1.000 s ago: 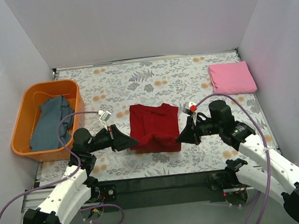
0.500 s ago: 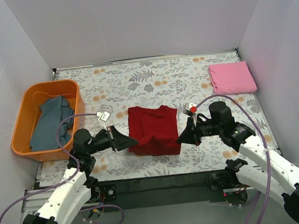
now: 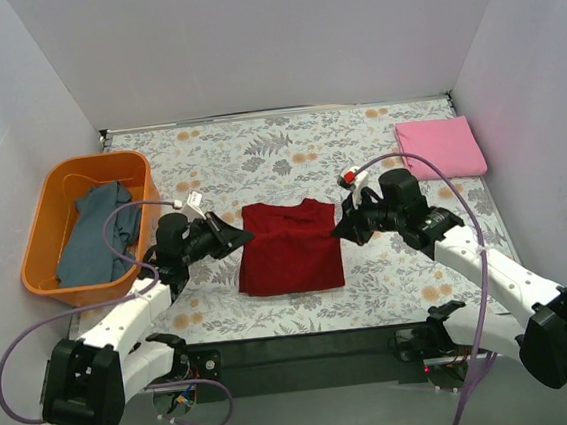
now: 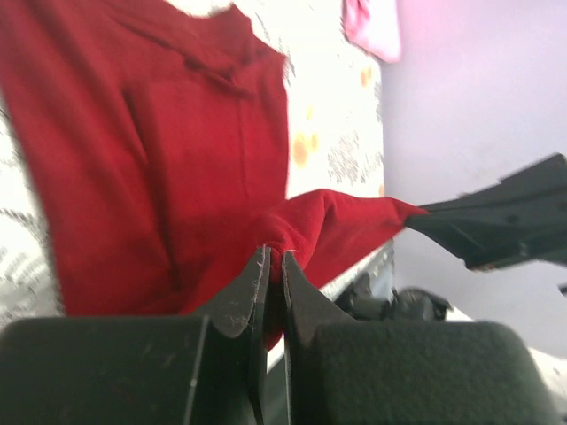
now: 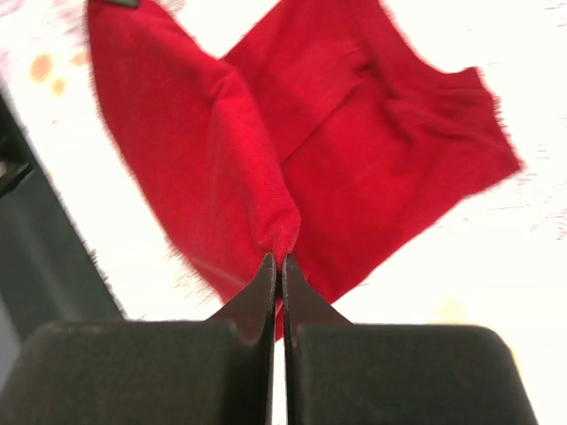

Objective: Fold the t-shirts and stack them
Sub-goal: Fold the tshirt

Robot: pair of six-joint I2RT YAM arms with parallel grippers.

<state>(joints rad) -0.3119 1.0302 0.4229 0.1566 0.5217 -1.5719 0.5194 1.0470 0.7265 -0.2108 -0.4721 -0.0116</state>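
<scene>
Change: over the last second the left end effector [image 3: 246,238] and right end effector [image 3: 338,231] have travelled from the near hem of the dark red t-shirt [image 3: 292,258] up toward its collar. They have drawn the pinched cloth with them over the rest of the shirt.
Dark red t-shirt: lies on the desk [image 3: 258,160] directly between the two end effectors, collar on the far side. In the left wrist view a band of it runs raised from one end effector across to the other.
Left grip: fingers pressed together on a fold of red cloth at the shirt's left edge.
Right grip: fingers likewise pinched tight on a red fold at the shirt's right edge.
Pink t-shirt [image 3: 440,147]: folded flat, beyond and to the right of the right end effector, well apart from it.
Grey-blue t-shirt [image 3: 93,236]: crumpled, out to the left of the left end effector, inside the orange basket [image 3: 98,160].
Tablecloth [image 3: 210,174]: floral, spread over the desk under the shirts and basket.
</scene>
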